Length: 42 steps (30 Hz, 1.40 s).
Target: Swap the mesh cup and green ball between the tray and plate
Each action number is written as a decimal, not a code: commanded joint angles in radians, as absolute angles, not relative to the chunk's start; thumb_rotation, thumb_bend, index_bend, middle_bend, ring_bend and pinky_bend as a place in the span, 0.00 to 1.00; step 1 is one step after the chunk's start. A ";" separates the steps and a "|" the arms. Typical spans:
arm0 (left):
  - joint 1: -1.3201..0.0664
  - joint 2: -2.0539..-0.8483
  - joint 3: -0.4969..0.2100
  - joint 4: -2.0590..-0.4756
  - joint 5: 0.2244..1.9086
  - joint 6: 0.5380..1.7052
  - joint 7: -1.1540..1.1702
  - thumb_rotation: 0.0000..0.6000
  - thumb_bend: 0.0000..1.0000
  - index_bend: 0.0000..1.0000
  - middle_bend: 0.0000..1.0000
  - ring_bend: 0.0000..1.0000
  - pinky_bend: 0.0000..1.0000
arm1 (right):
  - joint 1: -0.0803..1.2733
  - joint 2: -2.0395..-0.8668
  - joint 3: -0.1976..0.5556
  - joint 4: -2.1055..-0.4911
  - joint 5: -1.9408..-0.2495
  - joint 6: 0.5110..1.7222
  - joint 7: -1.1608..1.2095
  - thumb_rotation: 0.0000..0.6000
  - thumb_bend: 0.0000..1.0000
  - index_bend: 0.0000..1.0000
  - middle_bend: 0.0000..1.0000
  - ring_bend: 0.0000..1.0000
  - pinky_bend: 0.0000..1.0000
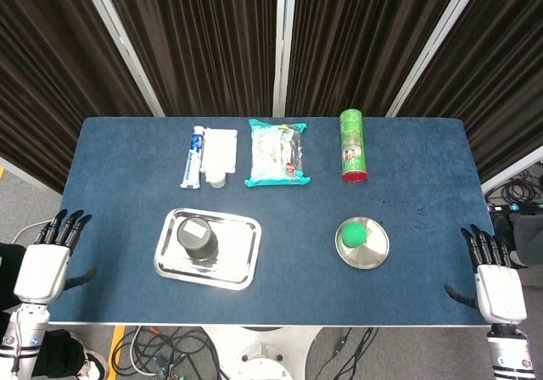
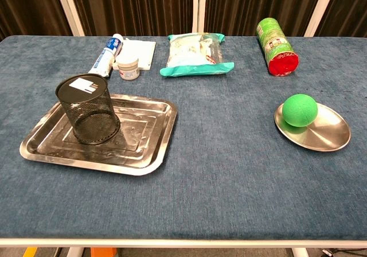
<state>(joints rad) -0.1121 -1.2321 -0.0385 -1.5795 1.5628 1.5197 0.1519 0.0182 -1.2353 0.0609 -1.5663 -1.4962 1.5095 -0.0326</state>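
Note:
A black mesh cup [image 1: 197, 237] [image 2: 88, 108] stands upside down on the steel tray [image 1: 238, 257] [image 2: 146, 145], left of centre. The green ball [image 1: 355, 231] [image 2: 300, 109] lies on the round metal plate [image 1: 372, 253] [image 2: 328, 133] to the right. My left hand [image 1: 48, 261] hangs at the table's left front corner, fingers apart and holding nothing. At the right front corner, my right hand [image 1: 494, 280] is likewise spread and empty. Neither hand shows in the chest view.
Along the back of the blue table lie a toothpaste tube [image 1: 194, 157], a white cloth [image 1: 222, 149] with a small jar [image 2: 129, 70], a teal snack bag [image 1: 277, 152] and a green chip can [image 1: 353, 145] on its side.

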 commanded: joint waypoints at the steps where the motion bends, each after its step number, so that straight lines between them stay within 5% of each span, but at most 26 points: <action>1: -0.111 -1.234 -0.036 -1.578 1.562 1.518 0.150 1.00 0.00 0.13 0.10 0.02 0.18 | 0.017 -1.236 0.058 -1.566 -1.496 1.509 -0.032 1.00 0.00 0.00 0.00 0.00 0.00; 16: -0.192 -1.248 -0.019 -1.643 1.639 1.423 0.141 1.00 0.00 0.13 0.10 0.02 0.18 | 0.021 -1.223 0.071 -1.580 -1.491 1.518 -0.027 1.00 0.00 0.00 0.00 0.00 0.00; 30: -0.413 -1.375 -0.090 -1.703 1.615 1.154 0.229 1.00 0.00 0.11 0.09 0.02 0.17 | 0.036 -1.202 0.074 -1.612 -1.502 1.511 -0.054 1.00 0.00 0.00 0.00 0.00 0.00; 42: -0.566 -1.458 -0.137 -1.592 1.508 0.970 0.185 1.00 0.00 0.11 0.08 0.02 0.17 | 0.046 -1.209 0.075 -1.581 -1.485 1.489 -0.028 1.00 0.00 0.00 0.00 0.00 0.00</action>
<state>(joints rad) -0.5537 -1.4494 -0.1329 -1.6061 1.5190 0.9836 0.1950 0.0459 -1.2095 0.0750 -1.5819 -1.4861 1.4900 -0.0291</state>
